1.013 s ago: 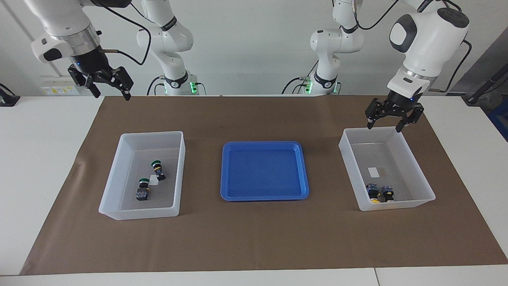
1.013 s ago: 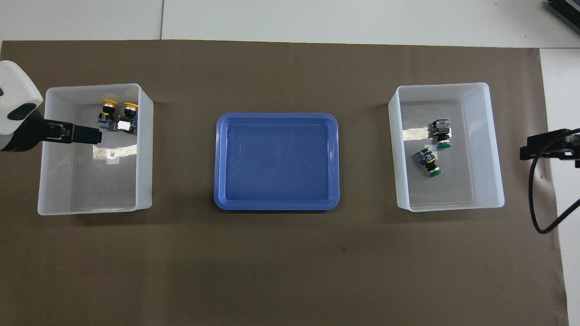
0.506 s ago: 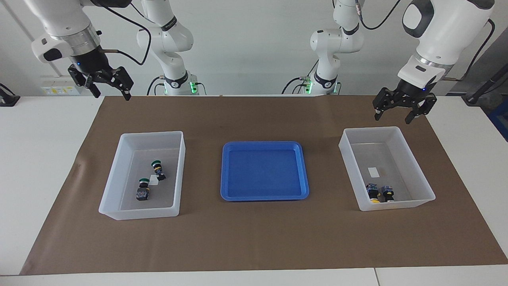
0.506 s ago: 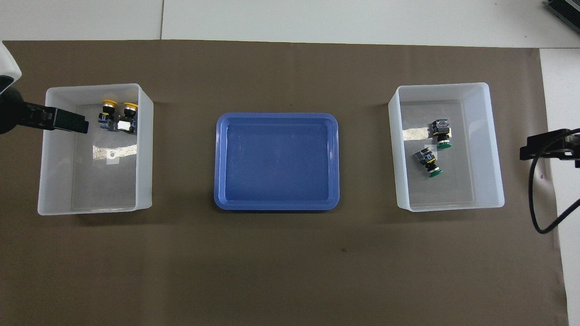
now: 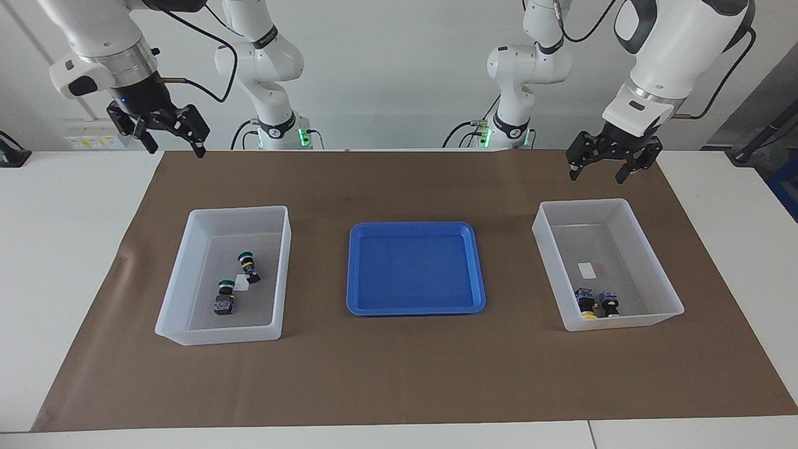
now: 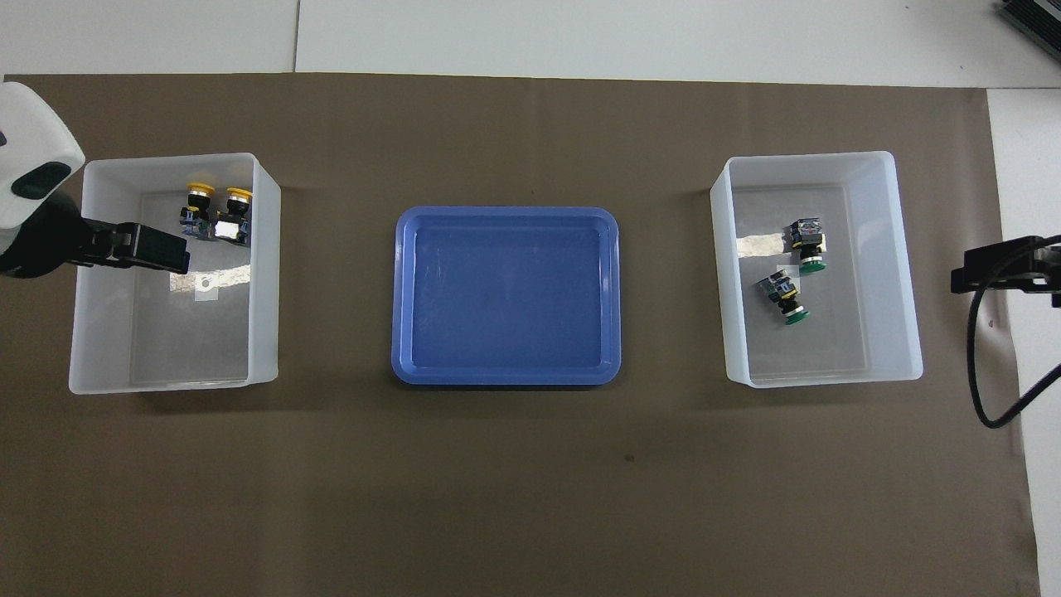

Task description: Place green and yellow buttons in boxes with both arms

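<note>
In the overhead view, the frame's edge cuts off the right pincer (image 6: 995,269).

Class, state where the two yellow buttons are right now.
The yellow buttons lie side by side in the box at the left arm's end of the table, in its corner farthest from the robots, toward the blue tray.

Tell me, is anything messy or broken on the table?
Nothing stands out. The two green buttons lie in one box, the two yellow buttons in the other box, and the blue tray sits straight between them.
</note>
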`<state>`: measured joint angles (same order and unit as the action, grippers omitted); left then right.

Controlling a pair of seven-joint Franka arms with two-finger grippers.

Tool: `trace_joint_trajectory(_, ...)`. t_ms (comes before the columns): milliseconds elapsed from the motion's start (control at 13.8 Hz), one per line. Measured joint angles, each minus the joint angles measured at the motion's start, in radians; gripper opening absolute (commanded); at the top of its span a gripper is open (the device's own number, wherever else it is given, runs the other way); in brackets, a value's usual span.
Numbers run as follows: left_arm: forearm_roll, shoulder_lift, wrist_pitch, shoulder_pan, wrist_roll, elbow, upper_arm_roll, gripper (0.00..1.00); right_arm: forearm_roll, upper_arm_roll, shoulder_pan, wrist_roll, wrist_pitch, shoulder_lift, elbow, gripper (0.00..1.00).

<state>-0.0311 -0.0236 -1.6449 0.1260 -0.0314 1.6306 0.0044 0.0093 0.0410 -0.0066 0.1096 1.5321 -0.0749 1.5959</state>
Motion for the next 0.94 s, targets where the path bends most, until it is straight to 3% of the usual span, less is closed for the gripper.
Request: trace_joint_trajectory(940,0.005,-0.033,0.001,-0.003,-0.048,0.066,0.015,1.00,0.000,0.000,0.000,0.000,0.000,0.000,0.000,1.00)
